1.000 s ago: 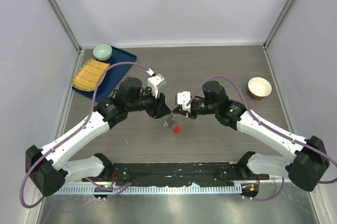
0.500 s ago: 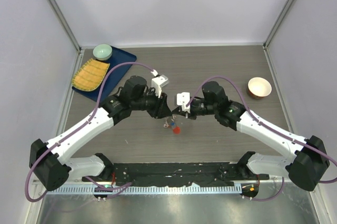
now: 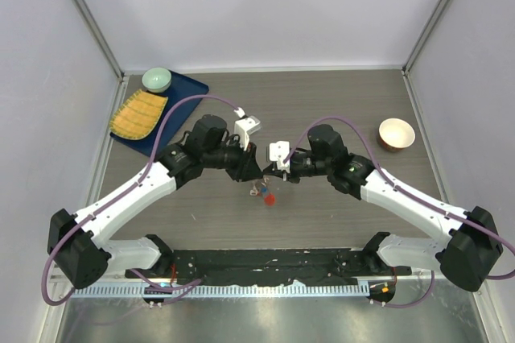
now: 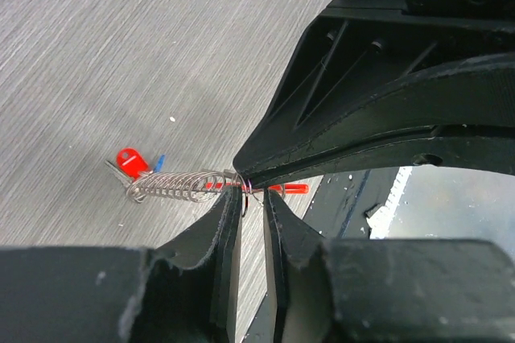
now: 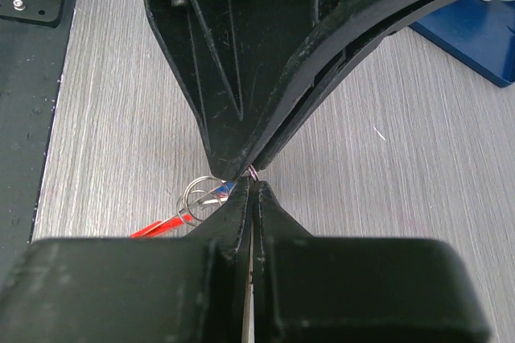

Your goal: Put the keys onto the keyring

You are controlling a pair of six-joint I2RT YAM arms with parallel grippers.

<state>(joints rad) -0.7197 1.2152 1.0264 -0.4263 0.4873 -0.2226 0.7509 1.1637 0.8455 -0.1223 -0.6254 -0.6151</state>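
The keyring, a pale grey wire coil (image 4: 179,185) with a red curved tag (image 4: 283,188) and a small blue tag (image 4: 158,162) (image 3: 264,191), hangs well above the table between both grippers. A red-headed key (image 4: 127,159) sits at the coil's far end. I cannot pick out the plain silver key. My left gripper (image 4: 252,196) is nearly closed, a thin wire loop of the keyring between its tips. My right gripper (image 5: 252,186) is shut tight on the same small loop (image 5: 254,172), tip to tip with the left gripper (image 5: 241,167). Ring loops (image 5: 201,195) and the red tag (image 5: 157,227) show beside it.
A blue tray (image 3: 183,89) with a yellow cloth (image 3: 137,113) and a green bowl (image 3: 157,79) sits at the back left. A tan bowl (image 3: 397,134) stands at the right. A black mat (image 3: 265,261) lies along the near edge.
My left arm has shifted a little right, and its gripper has closed further. The keyring still hangs in the same place. The right arm has barely moved.
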